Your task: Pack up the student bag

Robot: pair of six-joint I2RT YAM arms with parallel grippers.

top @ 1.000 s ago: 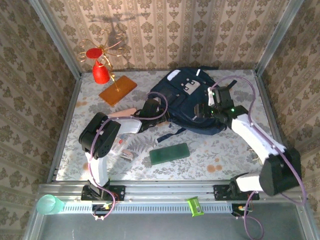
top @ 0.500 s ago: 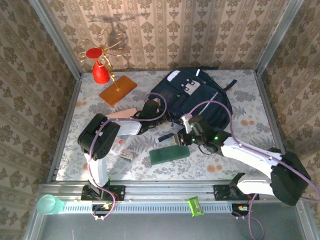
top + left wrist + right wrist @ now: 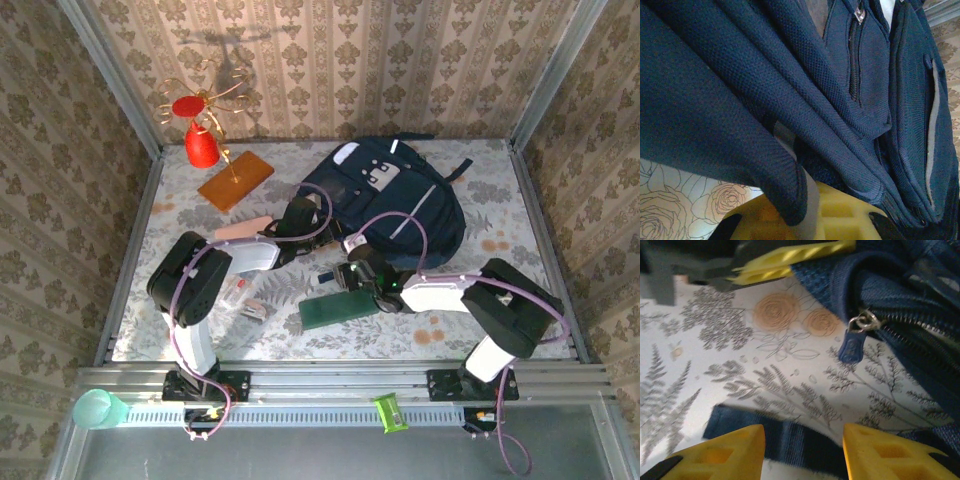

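Observation:
The student bag [image 3: 400,200], a large dark navy backpack with a grey patch, lies at the back middle of the table. My left gripper [image 3: 303,222] is at the bag's left edge; in the left wrist view its yellow pad [image 3: 850,212] sits under a fold of navy fabric with grey trim [image 3: 807,200], shut on it. My right gripper [image 3: 348,275] is low in front of the bag, open. Its yellow fingertips [image 3: 730,455] straddle a navy strap [image 3: 790,440] lying on the table. A blue zip pull [image 3: 852,347] hangs from the bag's zipper just beyond.
A dark green flat case [image 3: 340,307] lies just in front of the right gripper. An orange notebook [image 3: 235,180] and a red cone on a gold wire stand [image 3: 203,140] are at the back left. A pink case [image 3: 245,228] and a small packet [image 3: 245,295] lie by the left arm.
The right arm has swung from over the bag's right side down and left to the table in front of the bag, by the strap. The left gripper has stayed on the bag's edge.

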